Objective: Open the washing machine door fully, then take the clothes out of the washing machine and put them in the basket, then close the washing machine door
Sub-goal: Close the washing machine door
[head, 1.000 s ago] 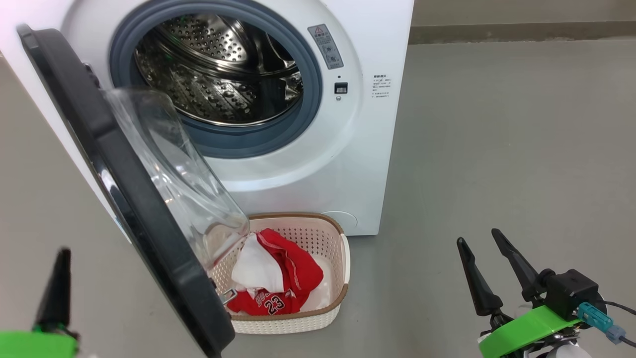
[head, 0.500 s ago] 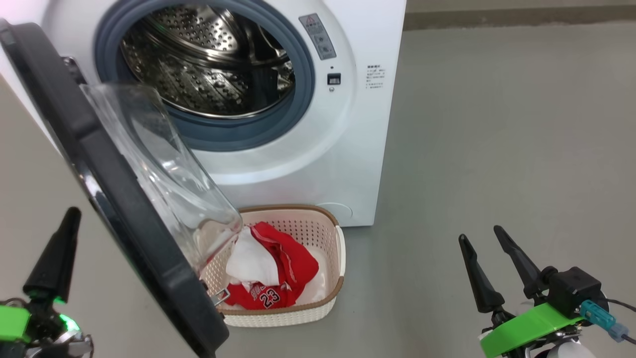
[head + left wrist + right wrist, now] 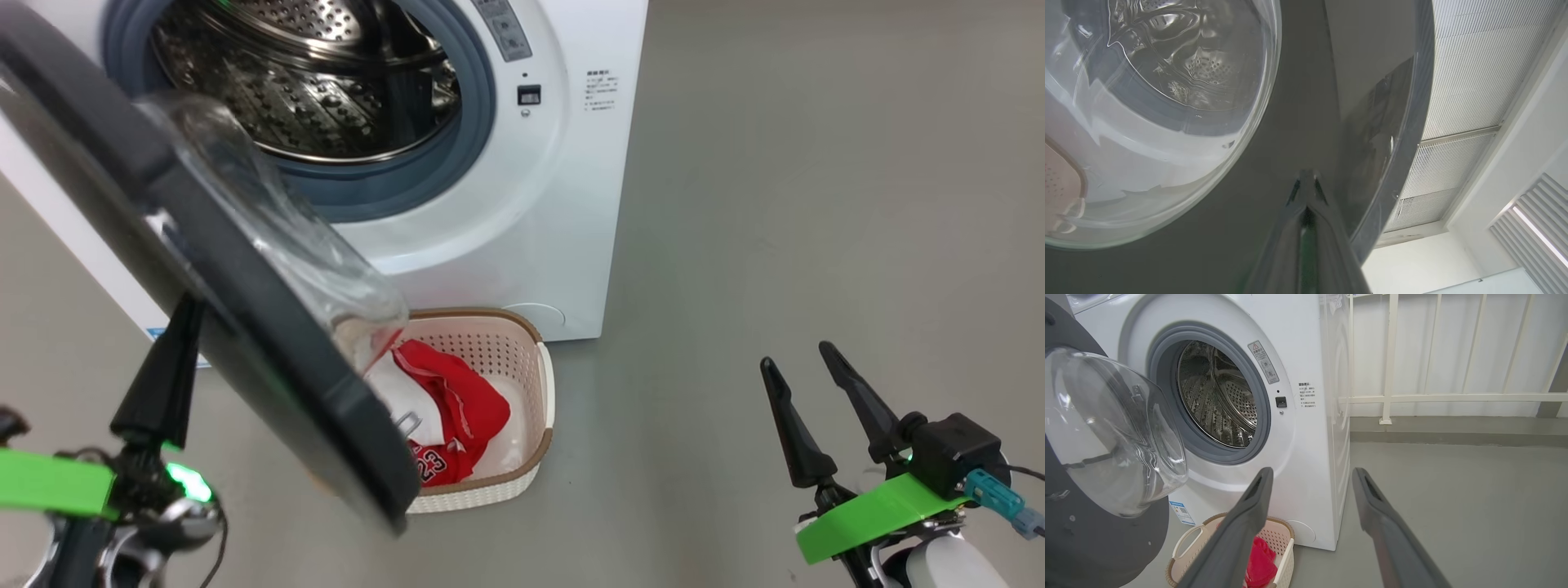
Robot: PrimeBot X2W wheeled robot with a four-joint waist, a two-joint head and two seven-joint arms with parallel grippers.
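Washing machine: the white front-loader (image 3: 506,245) is standing on the grey floor (image 3: 816,204), its mouth gaping and the perforated steel drum (image 3: 310,98) showing inside the grey rubber ring.
Washing machine door: the black-rimmed door (image 3: 269,343) is hanging partly open toward the robot's left, its clear glass bowl (image 3: 269,220) bulging out over the basket's far left corner.
Basket: the cream perforated basket (image 3: 498,351) is sitting on the floor just in front of the machine, partly under the door.
Clothes: the red garments and a white cloth (image 3: 457,400) are lying heaped in the basket, white jersey digits peeking out beside the door rim.
Left gripper: the left gripper (image 3: 184,327) is holding its fingers pressed together, tips up against the door's glossy outer face.
Right gripper: the right gripper (image 3: 796,355) is hovering well apart over bare floor, its fingers spread wide and gripping nothing.
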